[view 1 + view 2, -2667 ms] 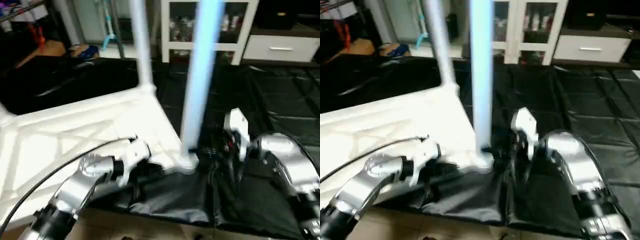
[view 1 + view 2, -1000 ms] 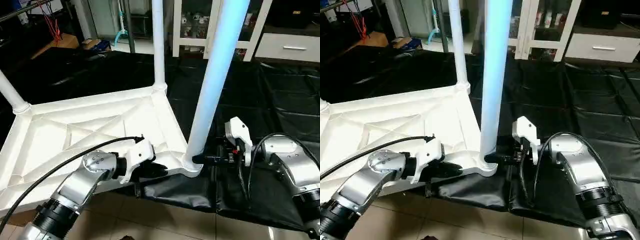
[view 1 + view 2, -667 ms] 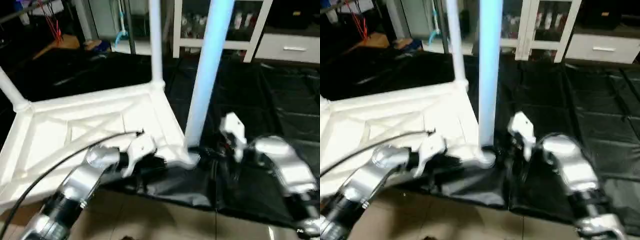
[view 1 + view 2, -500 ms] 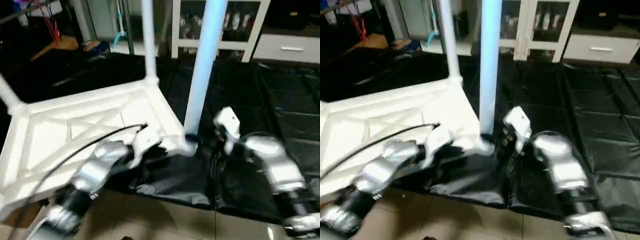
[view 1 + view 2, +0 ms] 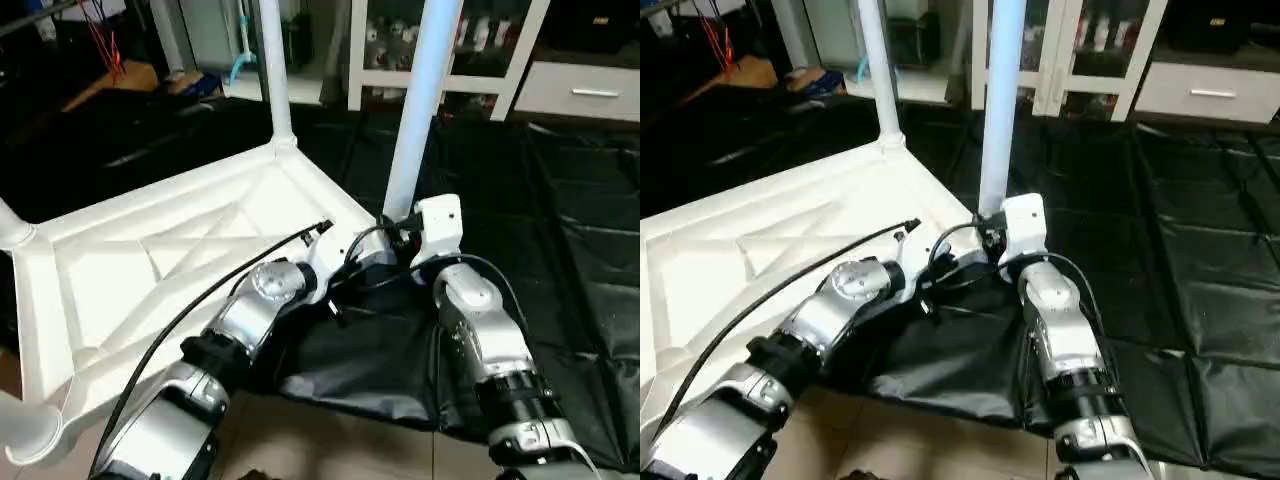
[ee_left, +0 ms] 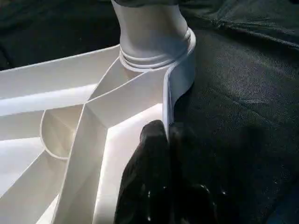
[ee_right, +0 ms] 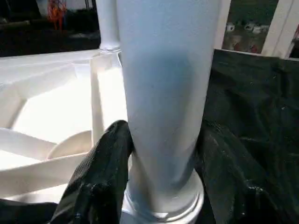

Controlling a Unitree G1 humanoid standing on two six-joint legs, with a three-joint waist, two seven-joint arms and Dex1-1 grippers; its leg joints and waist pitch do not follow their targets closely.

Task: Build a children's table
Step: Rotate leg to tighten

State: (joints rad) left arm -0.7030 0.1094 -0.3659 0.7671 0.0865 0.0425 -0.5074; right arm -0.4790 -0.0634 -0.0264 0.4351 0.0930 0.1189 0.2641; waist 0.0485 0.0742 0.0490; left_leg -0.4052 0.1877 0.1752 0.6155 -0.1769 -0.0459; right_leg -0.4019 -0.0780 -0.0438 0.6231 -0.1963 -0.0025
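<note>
The white square top [image 5: 150, 260] lies ribbed side up across the left half of the frame, on a black sheet [image 5: 560, 200] covering the floor. Legs stand upright from its corner sockets: the near leg [image 5: 415, 110] rises at centre, another leg [image 5: 272, 70] at upper centre-left. The right end effector [image 7: 161, 154] straddles the near leg's base, one finger pressed against each side. The left end effector [image 6: 161, 154] has its fingers pressed together on the top's thin edge wall just beside that socket. A white cabinet [image 5: 450, 50] stands at upper right.
</note>
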